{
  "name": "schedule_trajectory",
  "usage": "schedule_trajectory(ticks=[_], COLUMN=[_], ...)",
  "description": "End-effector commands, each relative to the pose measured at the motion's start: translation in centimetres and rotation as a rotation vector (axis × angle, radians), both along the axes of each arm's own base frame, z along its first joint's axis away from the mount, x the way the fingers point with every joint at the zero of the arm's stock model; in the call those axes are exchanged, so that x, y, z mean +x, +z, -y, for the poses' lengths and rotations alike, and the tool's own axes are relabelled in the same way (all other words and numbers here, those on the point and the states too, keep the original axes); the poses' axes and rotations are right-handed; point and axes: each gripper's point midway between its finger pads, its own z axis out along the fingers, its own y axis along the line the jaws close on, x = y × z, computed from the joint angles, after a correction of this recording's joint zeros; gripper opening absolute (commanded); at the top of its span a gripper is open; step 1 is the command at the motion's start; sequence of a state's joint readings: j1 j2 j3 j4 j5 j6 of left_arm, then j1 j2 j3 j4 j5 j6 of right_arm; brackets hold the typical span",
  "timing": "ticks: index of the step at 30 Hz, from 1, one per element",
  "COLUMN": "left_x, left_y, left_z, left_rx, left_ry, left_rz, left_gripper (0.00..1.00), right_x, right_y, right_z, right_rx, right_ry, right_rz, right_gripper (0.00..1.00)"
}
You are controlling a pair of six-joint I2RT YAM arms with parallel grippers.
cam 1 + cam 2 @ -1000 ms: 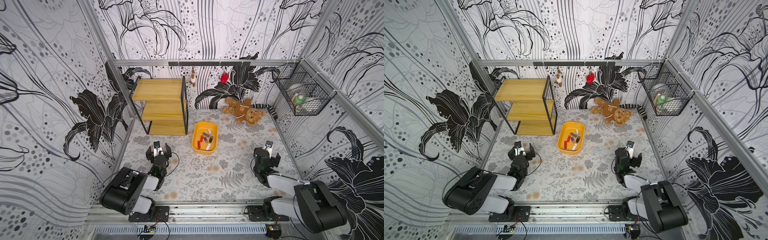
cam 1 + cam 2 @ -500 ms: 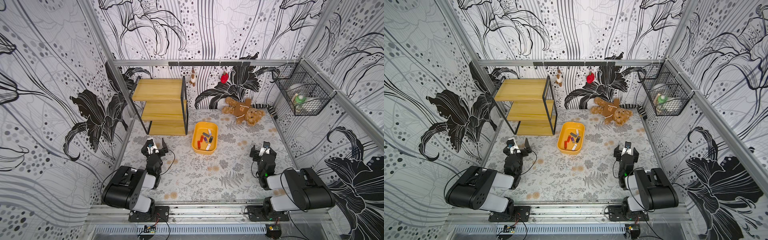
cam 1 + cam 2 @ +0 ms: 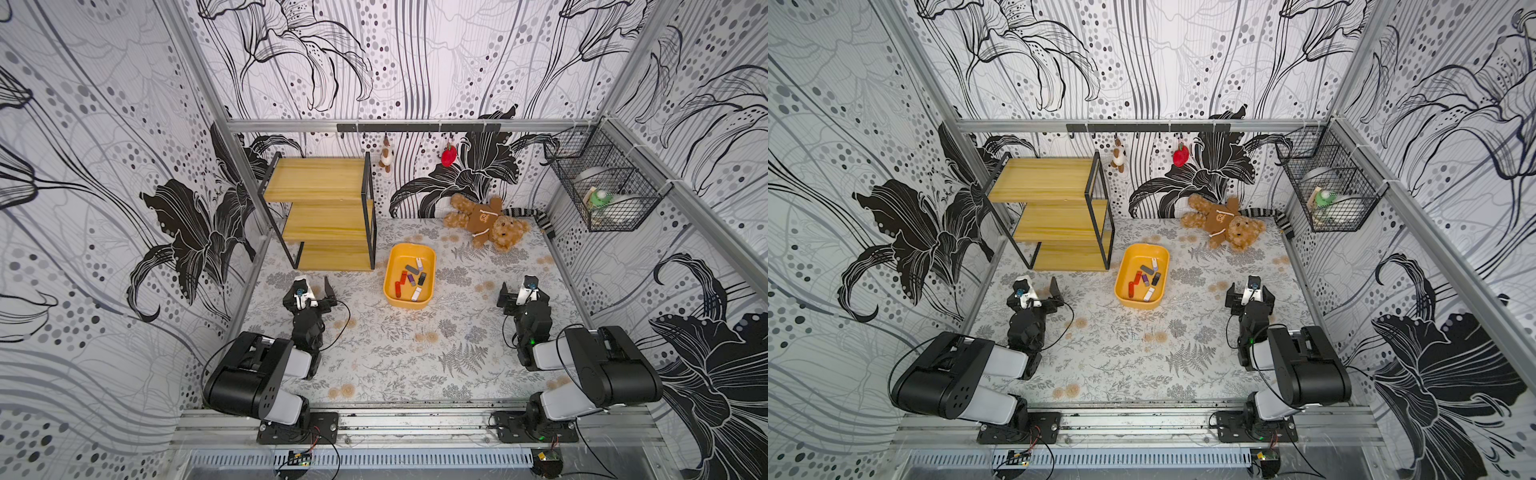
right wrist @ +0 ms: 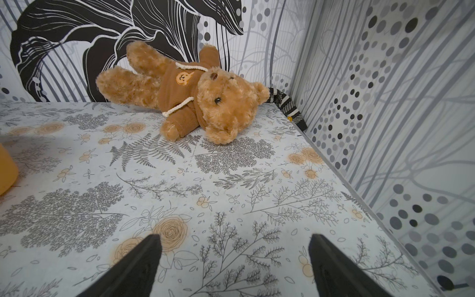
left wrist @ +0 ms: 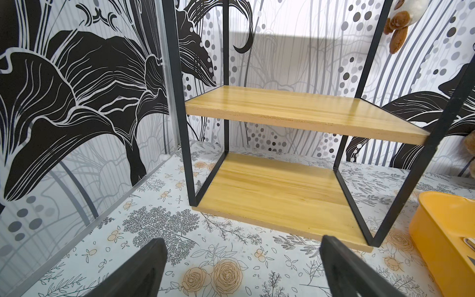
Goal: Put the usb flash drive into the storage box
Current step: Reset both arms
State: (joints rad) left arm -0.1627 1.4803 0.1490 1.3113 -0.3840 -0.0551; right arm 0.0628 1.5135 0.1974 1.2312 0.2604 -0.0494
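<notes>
**Workcell status: drives in box, both pincers released**

1. Table (image 3: 395, 353): floral-patterned surface, walled on three sides. It carries all items below except the basket.
2. Left arm (image 3: 257, 374) and right arm (image 3: 602, 370): both folded low at the near edge of the table, one at each side, well apart.
3. Rack (image 3: 320, 183): wooden shelves in a black frame, standing in the far left corner. The left wrist view faces it (image 5: 280, 195).
4. Basket (image 3: 602, 195): black wire, hung on the right wall above the table.
5. Bear (image 3: 486, 220): brown plush, lying at the far wall, right of centre. The right wrist view faces it (image 4: 195, 97).
6. Box (image 3: 405, 302): yellow-orange tub, standing on the table just right of the rack's foot, between the two arms and beyond them.
7. Left pincer (image 3: 311, 291): released, jaws spread wide, near the rack's foot. Bare table shows between the fingers (image 5: 151, 257).
8. Right pincer (image 3: 521, 293): released, jaws spread wide over bare table, well apart from the box.
9. Drives (image 3: 402, 277): several, in red, white, purple, black and grey, lying loose on the box floor in both top views (image 3: 1148, 294).
</notes>
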Motion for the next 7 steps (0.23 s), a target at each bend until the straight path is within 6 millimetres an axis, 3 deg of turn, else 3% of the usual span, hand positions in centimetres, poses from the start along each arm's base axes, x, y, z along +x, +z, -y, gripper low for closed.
schedule_trajectory(ticks=[1, 7], left_x=[0.17, 0.17], left_y=[0.92, 0.93], left_z=[0.15, 0.17], left_rx=[-0.014, -0.014], left_ry=[-0.008, -0.008], left_rz=[0.038, 0.039], left_gripper=[0.98, 0.98], right_x=[0.35, 0.36], right_y=[0.33, 0.37], right_z=[-0.02, 0.02], right_rx=[0.017, 0.020], right_ry=[0.009, 0.011], right_rz=[0.008, 0.009], right_gripper=[0.95, 0.95])
